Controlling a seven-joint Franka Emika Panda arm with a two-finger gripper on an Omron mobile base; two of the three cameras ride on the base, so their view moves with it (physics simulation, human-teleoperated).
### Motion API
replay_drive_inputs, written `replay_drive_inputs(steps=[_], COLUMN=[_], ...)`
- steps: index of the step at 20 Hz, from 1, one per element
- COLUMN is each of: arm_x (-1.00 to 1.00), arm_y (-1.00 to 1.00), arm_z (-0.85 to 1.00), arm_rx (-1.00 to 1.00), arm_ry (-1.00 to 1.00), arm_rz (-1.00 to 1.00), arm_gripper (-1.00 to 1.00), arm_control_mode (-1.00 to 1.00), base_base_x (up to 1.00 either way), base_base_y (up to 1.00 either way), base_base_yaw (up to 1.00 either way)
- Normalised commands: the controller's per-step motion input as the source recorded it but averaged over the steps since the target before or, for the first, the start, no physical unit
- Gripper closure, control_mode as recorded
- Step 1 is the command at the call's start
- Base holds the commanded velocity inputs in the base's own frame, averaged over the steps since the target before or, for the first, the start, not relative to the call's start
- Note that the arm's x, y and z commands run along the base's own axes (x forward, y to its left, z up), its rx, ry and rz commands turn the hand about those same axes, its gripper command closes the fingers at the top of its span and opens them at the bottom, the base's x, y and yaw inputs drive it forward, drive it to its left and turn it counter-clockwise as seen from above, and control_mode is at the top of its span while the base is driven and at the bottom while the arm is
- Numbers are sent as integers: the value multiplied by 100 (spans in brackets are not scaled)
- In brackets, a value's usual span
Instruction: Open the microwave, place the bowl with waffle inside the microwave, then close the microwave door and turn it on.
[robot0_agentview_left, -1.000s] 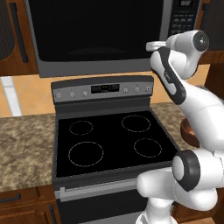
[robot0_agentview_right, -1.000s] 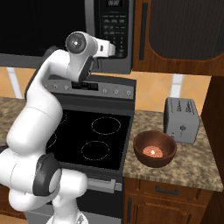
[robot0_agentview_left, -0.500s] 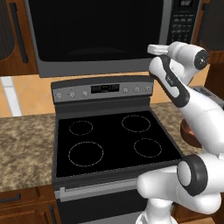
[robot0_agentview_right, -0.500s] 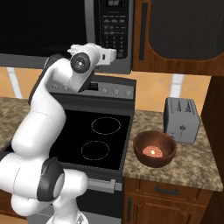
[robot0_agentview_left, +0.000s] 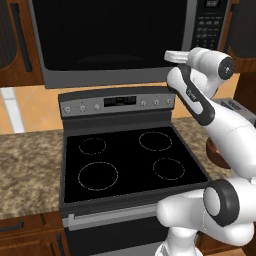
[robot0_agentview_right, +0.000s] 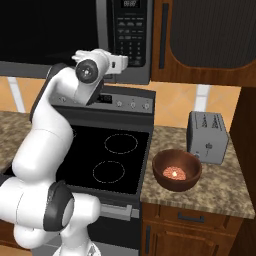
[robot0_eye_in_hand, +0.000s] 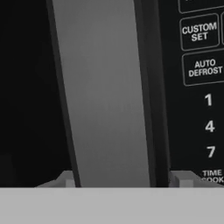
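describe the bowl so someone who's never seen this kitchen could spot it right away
Start at the black-topped stove and move to the granite counter on its right. The bowl sits there, just in front of a small grey toaster. It is round, deep and glossy reddish-brown, with a small orange-red waffle inside.

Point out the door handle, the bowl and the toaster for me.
door handle (robot0_eye_in_hand: 105, 96), hand view: middle of the grey vertical bar.
bowl (robot0_agentview_right: 177, 183), right base view: front of the brown outer wall.
toaster (robot0_agentview_right: 207, 141), right base view: its grey front face.
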Motion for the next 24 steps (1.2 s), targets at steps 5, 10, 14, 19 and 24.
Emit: replay_drive_inputs(steps=[5, 10, 14, 19, 24], arm_x=[2, -21, -73, -100, -100], arm_y=[100, 100, 100, 86, 69], arm_z=[7, 33, 71, 61, 55], arm_rx=[0, -1, -6, -12, -18], arm_ry=[35, 40, 56, 46, 42], arm_rz=[11, 9, 19, 23, 17], arm_gripper=[100, 100, 100, 100, 100], arm_control_mode=[-100, -100, -100, -100, -100], base_base_x=[0, 0, 0, 0, 0], base_base_y=[0, 0, 0, 0, 0], base_base_yaw=[0, 0, 0, 0, 0])
